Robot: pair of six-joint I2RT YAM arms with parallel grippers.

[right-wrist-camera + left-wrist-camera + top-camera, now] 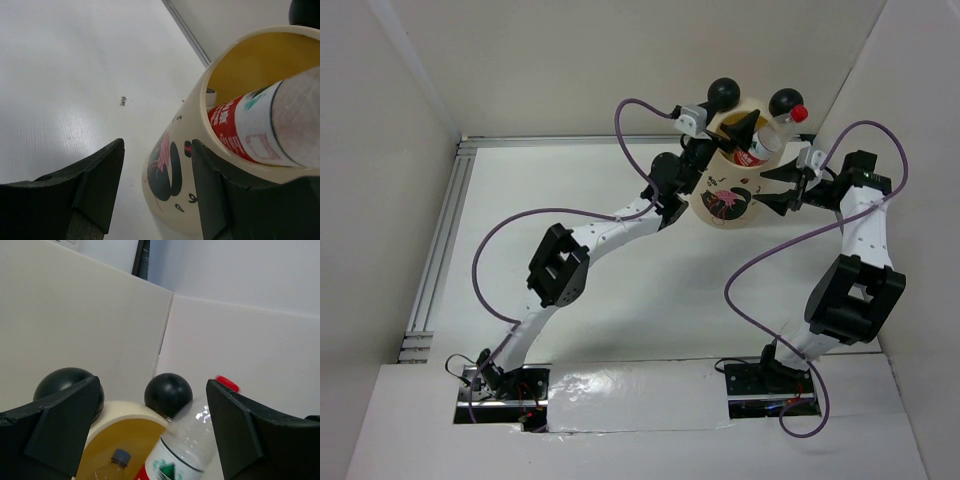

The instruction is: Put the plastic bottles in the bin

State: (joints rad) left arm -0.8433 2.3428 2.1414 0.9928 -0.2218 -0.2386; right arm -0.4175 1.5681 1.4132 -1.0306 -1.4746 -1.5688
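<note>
The bin [725, 195], a cream cylinder with a pink print and two black ball ears [723, 92], stands at the back of the table. A red-labelled bottle [770, 138] with a red cap leans out over its rim. My left gripper [745, 130] hovers open over the bin mouth. In the left wrist view the bottle [192, 442] is blurred between my wide-apart fingers [255, 440], touching neither. A second bottle [116, 462] lies inside the yellow bin [117, 412]. My right gripper [782, 190] is open beside the bin wall [175, 165], below the bottle [260, 125].
White walls close in the table at the back and on both sides. A metal rail [445, 240] runs along the left edge. A small speck [122, 101] lies on the white table surface left of the bin.
</note>
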